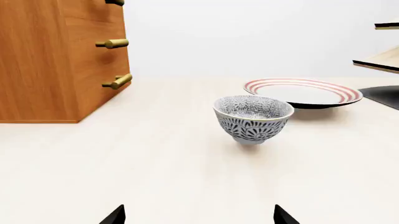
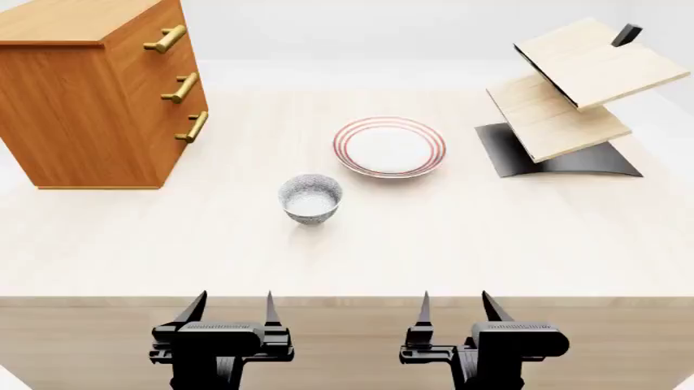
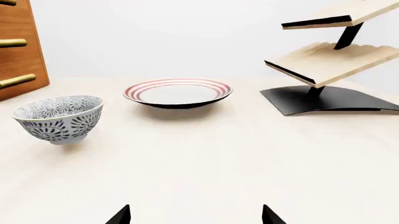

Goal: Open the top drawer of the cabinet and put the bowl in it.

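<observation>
Step one pending: top drawer [image 2: 162,39] shut. My left gripper [image 2: 230,307], right gripper [image 2: 453,307] wide, empty. Bowl [image 2: 310,197] 12 o'clock. Next: left to handle, 11 o'clock.

I'm looking down on a pale, light-wood table [image 2: 456,236] whose near edge shows a darker tan front band. Behind its far edge there is only a plain, flat off-white backdrop [image 1: 249,37], with no window in sight. The lighting is soft and even, throwing only faint shadows on the tabletop.
</observation>
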You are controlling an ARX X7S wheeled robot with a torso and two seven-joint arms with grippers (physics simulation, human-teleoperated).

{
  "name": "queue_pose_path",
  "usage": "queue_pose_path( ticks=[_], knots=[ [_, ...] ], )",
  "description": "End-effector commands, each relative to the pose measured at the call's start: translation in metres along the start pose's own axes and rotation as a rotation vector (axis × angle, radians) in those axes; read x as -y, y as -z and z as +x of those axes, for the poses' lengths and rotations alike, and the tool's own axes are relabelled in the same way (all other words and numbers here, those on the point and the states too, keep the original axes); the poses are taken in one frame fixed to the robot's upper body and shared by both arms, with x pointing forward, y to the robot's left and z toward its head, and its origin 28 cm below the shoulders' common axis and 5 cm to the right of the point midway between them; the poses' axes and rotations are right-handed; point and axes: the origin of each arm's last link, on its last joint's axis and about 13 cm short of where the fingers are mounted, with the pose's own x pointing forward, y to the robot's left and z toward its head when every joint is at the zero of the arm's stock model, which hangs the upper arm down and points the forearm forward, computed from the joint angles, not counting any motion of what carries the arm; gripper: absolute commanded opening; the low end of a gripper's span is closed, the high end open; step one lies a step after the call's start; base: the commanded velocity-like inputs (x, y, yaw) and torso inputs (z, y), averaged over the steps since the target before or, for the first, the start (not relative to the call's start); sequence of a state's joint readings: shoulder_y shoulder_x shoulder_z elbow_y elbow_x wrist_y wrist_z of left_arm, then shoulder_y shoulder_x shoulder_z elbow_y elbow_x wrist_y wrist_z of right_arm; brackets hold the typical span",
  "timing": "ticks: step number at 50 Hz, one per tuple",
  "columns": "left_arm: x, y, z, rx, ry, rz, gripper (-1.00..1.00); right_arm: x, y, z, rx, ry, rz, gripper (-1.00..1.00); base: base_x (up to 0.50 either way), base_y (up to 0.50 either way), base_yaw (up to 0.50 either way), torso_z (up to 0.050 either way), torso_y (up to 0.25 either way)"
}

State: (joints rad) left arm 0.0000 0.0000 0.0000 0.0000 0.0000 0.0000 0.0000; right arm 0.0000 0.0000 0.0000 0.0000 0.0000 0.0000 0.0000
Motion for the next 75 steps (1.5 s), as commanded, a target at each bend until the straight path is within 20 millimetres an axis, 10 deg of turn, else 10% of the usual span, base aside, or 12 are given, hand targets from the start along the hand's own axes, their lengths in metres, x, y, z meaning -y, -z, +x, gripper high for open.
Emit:
queue_pose_path(
  ticks=[1, 30, 75],
  knots=[
    [0.000, 0.000, 0.000, -0.006, 0.000, 0.007, 1.00, 0.000, -0.001, 0.000, 0.000, 0.002, 0.006, 1.00, 0.00, 0.00, 0.00, 0.000, 0.000],
    [-0.014, -0.076, -0.006, 0.065, 0.055, 0.066, 1.00, 0.015, -0.083, -0.022, 0.136, 0.028, -0.058, 1.00, 0.00, 0.00, 0.00, 0.002, 0.000],
    [-0.024, -0.184, 0.031, 0.193, 0.064, 0.231, 1.00, 0.025, -0.180, -0.005, 0.286, 0.039, -0.192, 1.00, 0.00, 0.00, 0.00, 0.050, 0.000]
  ],
)
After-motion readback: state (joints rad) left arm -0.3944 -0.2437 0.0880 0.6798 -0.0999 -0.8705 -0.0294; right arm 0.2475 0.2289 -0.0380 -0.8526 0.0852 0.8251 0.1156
